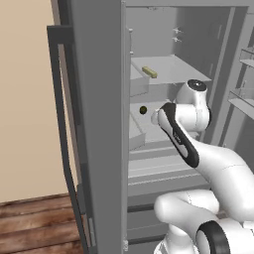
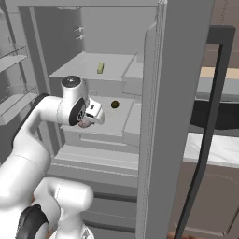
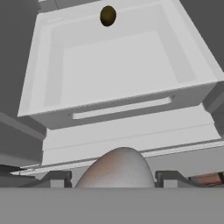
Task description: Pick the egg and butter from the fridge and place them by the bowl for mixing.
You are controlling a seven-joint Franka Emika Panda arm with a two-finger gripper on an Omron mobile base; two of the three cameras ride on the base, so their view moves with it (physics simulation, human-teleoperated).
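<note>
A kitchen in a home: the tall grey fridge [image 1: 99, 124] stands open onto its shelves [image 2: 88, 65], with a counter [image 2: 219, 149], beige wall [image 1: 25, 99] and wood floor [image 1: 34, 223].

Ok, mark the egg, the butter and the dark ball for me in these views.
egg [image 3: 117, 168]: hand view, middle of its rounded pale shell, held in the pincer.
butter [image 1: 149, 72]: left base view, middle of the stick on the upper fridge shelf.
dark ball [image 2: 115, 104]: right base view, centre of the ball.

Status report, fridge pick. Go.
Gripper shut on egg, in front of the open fridge. Butter on upper shelf. Dark ball on the shelf below. Nothing in the way.
</note>
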